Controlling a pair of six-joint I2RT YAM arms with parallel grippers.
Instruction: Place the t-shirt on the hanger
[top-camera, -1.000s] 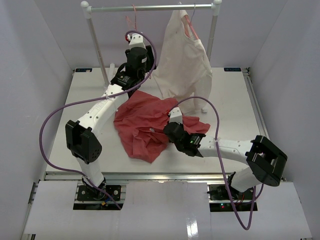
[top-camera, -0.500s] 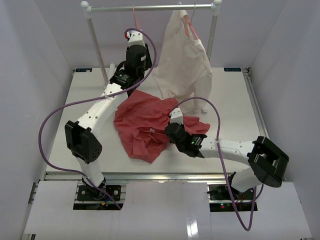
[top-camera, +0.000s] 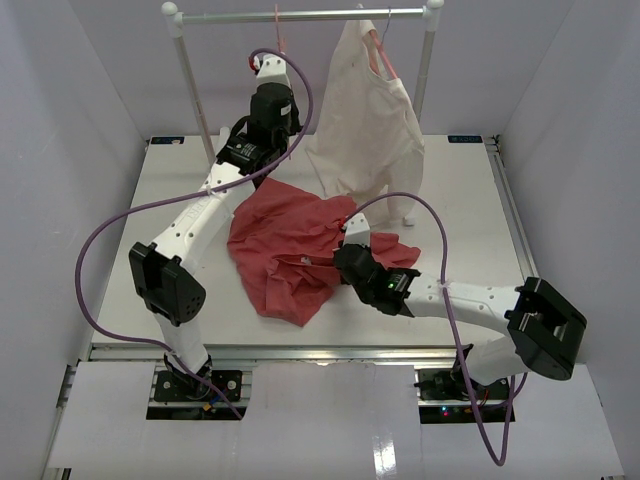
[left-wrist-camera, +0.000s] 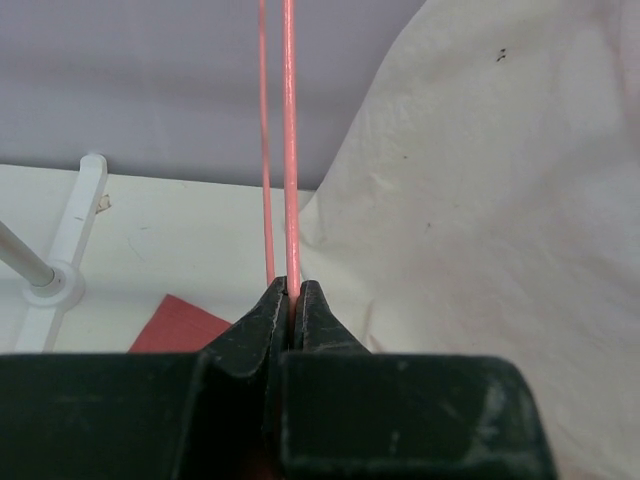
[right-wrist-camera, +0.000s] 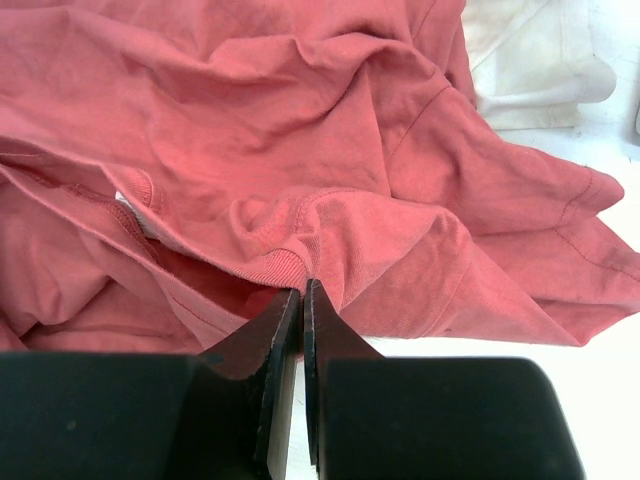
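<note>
The thin pink wire hanger (left-wrist-camera: 289, 150) hangs by its hook from the grey metal rail (top-camera: 320, 15) of the white-posted rack at the back of the white table (top-camera: 460, 200), left of the middle of the rail and bare of cloth. The left gripper (left-wrist-camera: 290, 290) is raised to it, and its 2 black jaws are pressed together on 1 of the hanger's wires. In the left wrist view, that wire runs straight up from between the tips, and a 2nd pink strand rises just beside it on the left. Beside the hanger, on the right half of the rail, a cream cloth garment (top-camera: 365, 120) hangs from another pink hanger (top-camera: 385, 58), and its hem reaches the table. The faded-red short-sleeved cloth t-shirt (top-camera: 280, 235) lies crumpled on the table in front of the rack, between the 2 arms. Its far edge is close to the foot of the cream garment. The right gripper (right-wrist-camera: 302, 288) is low on the right part of the t-shirt, with its jaws closed to a thin slit. They pinch a fold of the cloth at the ribbed collar edge (right-wrist-camera: 275, 268). One white foot of the rack (left-wrist-camera: 60, 270) stands on the table to the left of the hanger.
</note>
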